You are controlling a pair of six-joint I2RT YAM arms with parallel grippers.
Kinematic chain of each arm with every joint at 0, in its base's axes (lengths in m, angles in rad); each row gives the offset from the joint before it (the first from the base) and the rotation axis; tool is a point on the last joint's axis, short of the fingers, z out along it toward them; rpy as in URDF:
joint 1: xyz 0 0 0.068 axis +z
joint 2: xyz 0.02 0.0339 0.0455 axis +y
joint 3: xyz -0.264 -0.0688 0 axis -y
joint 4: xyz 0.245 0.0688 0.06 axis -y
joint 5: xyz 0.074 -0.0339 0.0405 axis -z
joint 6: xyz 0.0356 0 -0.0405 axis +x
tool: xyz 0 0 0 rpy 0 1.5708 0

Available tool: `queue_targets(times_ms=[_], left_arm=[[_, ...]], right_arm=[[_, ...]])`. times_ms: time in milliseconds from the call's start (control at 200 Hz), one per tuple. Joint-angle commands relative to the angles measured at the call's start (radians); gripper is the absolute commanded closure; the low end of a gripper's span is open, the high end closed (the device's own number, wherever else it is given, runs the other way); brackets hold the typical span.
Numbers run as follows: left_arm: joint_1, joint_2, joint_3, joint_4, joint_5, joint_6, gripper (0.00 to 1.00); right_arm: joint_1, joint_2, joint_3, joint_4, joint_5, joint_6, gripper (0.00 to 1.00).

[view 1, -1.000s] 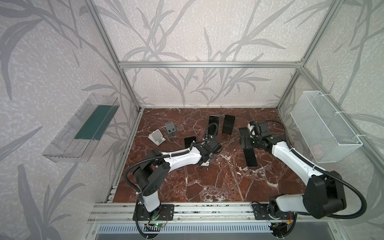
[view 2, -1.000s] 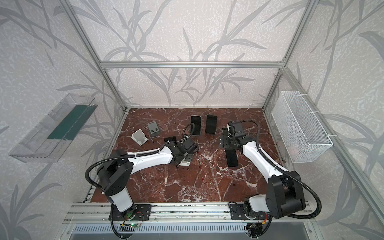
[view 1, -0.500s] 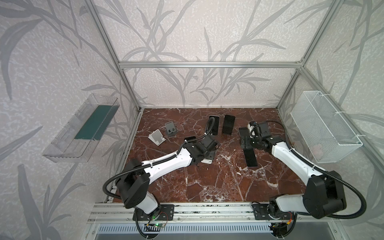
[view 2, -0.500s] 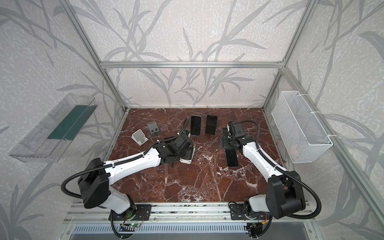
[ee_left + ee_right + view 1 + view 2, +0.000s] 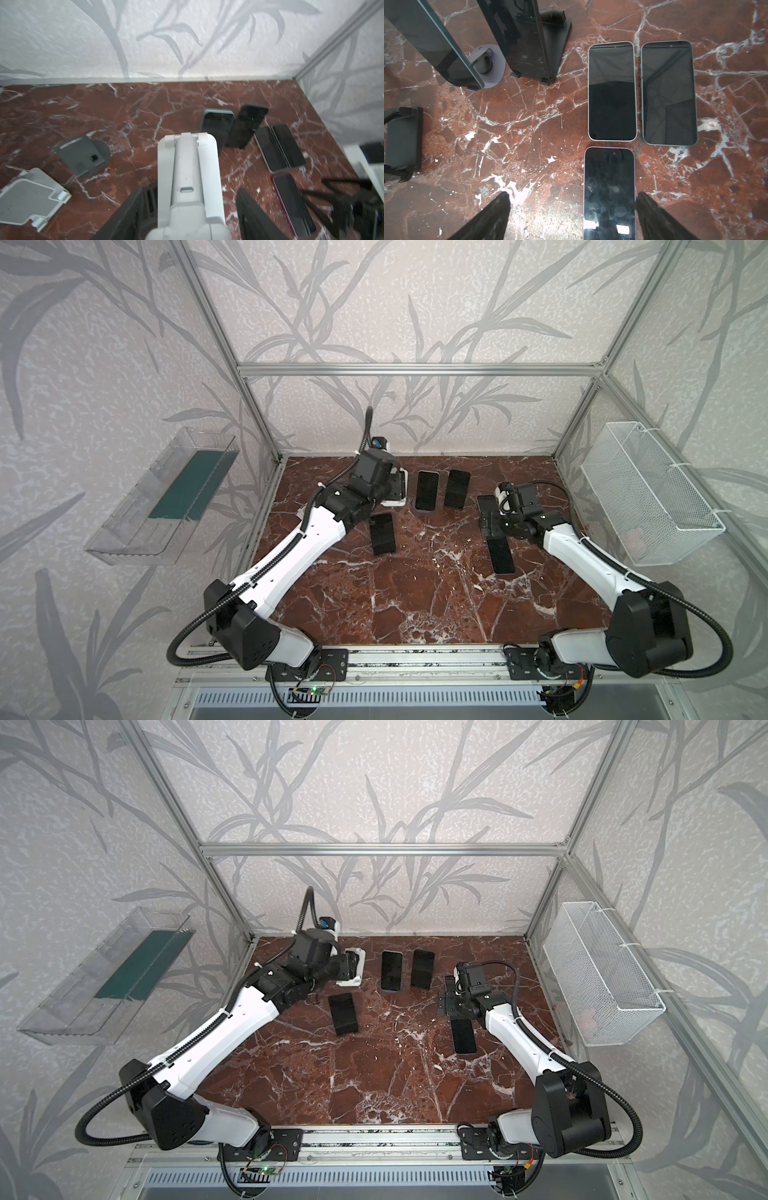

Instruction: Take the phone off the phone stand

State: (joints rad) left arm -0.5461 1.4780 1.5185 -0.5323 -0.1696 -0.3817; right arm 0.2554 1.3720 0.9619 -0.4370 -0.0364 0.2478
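- The red marble tabletop is carrying the phones.
- The left gripper is clamping the white phone stand, back by the rear wall.
- The right gripper is hanging spread wide over the pink phone, which is lying flat on the marble.
- The teal phone and black phone are sitting propped in their own stands, side by side.
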Motion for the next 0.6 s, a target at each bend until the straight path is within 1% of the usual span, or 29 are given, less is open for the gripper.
queue_targets(times_ms=[0,160,240,300,435,595], left_arm=[[0.061,0.094,0.097,0.003,0.035,0.022,0.49],[0.104,0.238,0.188,0.051,-0.067,0.032,0.48],[0.141,0.324,0.239,0.078,-0.065,0.001,0.48],[0.169,0.395,0.295,0.074,-0.047,-0.021,0.48],[0.206,0.54,0.402,0.037,-0.055,-0.036,0.48],[0.238,0.653,0.466,-0.022,-0.035,-0.046,0.48]], right_arm=[[-0.002,-0.008,-0.002,0.0,-0.043,0.017,0.07],[-0.001,-0.034,-0.012,-0.014,-0.068,0.026,0.08],[-0.001,-0.044,-0.022,-0.015,-0.073,0.033,0.08],[-0.001,-0.049,-0.027,-0.022,-0.08,0.037,0.08],[0.001,-0.073,-0.038,-0.04,-0.088,0.038,0.08],[0.001,-0.106,-0.054,-0.054,-0.091,0.042,0.08]])
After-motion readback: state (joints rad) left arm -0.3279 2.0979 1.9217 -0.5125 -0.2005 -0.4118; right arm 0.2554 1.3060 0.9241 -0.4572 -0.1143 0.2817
